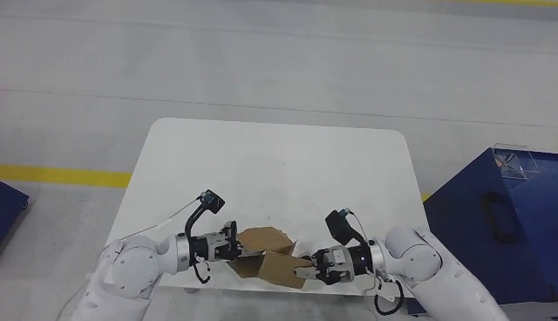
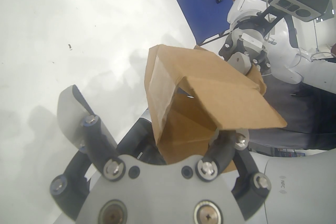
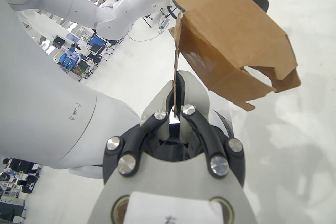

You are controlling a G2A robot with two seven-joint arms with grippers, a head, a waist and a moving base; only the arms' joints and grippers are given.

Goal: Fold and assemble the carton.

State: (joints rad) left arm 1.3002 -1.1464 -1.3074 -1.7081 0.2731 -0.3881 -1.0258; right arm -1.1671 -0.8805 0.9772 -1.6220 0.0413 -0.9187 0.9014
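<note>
A brown carton, partly folded with loose flaps, is held just above the front edge of the white table. My right gripper is shut on a thin flap of the carton, which I see edge-on between its fingers. In the left wrist view the right gripper pinches the carton's far end. My left gripper stands open, its fingers spread wide on either side of the carton; one finger is clear of the cardboard, the other is hidden under a flap. In the top view the left gripper and the right gripper flank the carton.
A blue cabinet stands off the table's right side with a clear plastic box on top. The table's broad middle and back lie beyond the carton. The front table edge runs right under both grippers.
</note>
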